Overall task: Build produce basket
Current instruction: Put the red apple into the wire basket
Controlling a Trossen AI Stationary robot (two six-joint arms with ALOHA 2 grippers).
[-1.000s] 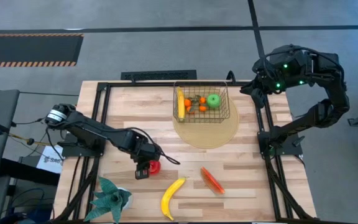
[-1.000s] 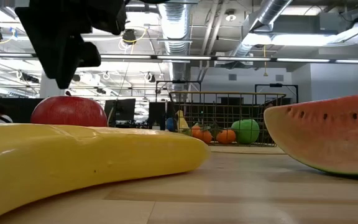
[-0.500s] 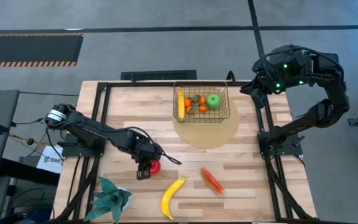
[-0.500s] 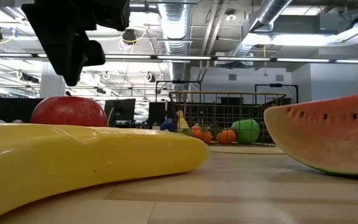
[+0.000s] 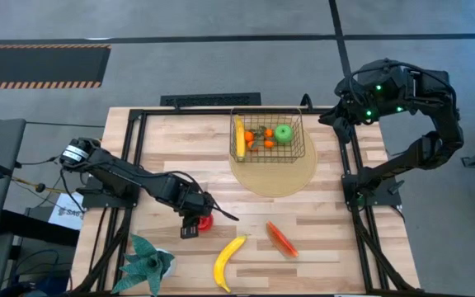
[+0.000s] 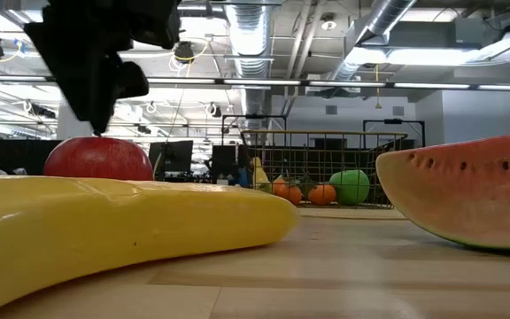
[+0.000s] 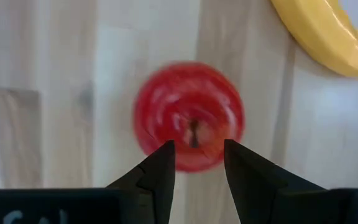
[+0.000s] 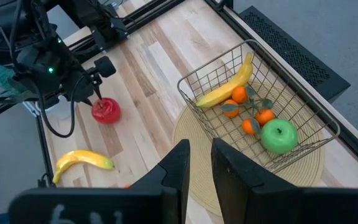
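Observation:
The gold wire basket (image 5: 266, 139) stands on a round tan mat (image 5: 275, 177) at the far middle. It holds a yellow banana, a green apple (image 5: 284, 132) and small orange clusters. A red apple (image 7: 188, 115) rests on the table at the near left. My left gripper (image 7: 197, 149) hangs just above it, pointing down, open by a narrow gap. It does not touch the apple. A second banana (image 5: 228, 262) and a red watermelon slice (image 5: 281, 239) lie near the front edge. My right gripper (image 8: 201, 146) waits high at the far right, slightly open and empty.
A teal spiky-leaved plant (image 5: 148, 262) stands at the near left corner, beside the loose banana. Black frame rails (image 5: 349, 165) run along the table's left, right and far sides. Bare wood lies between the red apple and the mat.
My left gripper has shifted a little over the red apple and come down toward its top. The apple, the banana and the slice have stayed where they were.

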